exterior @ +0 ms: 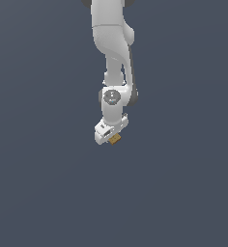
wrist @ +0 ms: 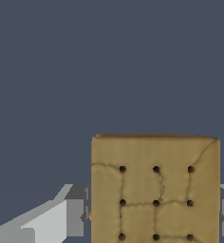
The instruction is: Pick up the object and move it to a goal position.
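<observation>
- Gripper: in the exterior view the white hand hangs at the end of the arm, near the middle of the frame, tilted toward the exterior view's left. No table or support shows in either view, only a flat blue-grey background.
- Object: a tan-brown speck sits at the fingertip end of the hand, just toward the exterior view's right of the white housing and touching it.
- Wrist view: the object fills the space between the fingers. Its square face carries rows of small dark dots and thin crack-like lines.
- Jaw state: the jaws stand pinched on the object, one finger against each opposite side face. The second finger shows only as a grey sliver at the frame edge.
- Handling, as a judgement: the block looks rigid and, being far smaller than the hand, light. The flat parallel sides suit a pinch grip across the middle. The matte face suggests fair friction, so slip risk appears low.
- Goal position: no marker shows in either view.
</observation>
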`<control>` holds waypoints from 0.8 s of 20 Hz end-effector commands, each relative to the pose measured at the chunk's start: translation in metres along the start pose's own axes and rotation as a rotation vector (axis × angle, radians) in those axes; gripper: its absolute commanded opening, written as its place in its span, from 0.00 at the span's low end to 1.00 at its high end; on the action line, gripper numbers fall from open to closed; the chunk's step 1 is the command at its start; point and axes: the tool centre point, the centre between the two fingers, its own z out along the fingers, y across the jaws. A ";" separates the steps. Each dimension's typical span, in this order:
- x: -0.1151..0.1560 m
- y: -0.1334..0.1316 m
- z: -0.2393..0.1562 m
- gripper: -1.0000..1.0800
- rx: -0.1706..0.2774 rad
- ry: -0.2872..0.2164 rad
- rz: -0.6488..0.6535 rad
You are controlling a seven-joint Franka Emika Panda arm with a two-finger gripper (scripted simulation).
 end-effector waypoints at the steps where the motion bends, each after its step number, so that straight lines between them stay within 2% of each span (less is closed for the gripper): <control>1: -0.001 0.007 -0.002 0.00 -0.001 0.001 0.001; 8: -0.005 0.045 -0.014 0.00 -0.001 0.001 0.001; 16: -0.013 0.113 -0.034 0.00 0.000 0.001 0.001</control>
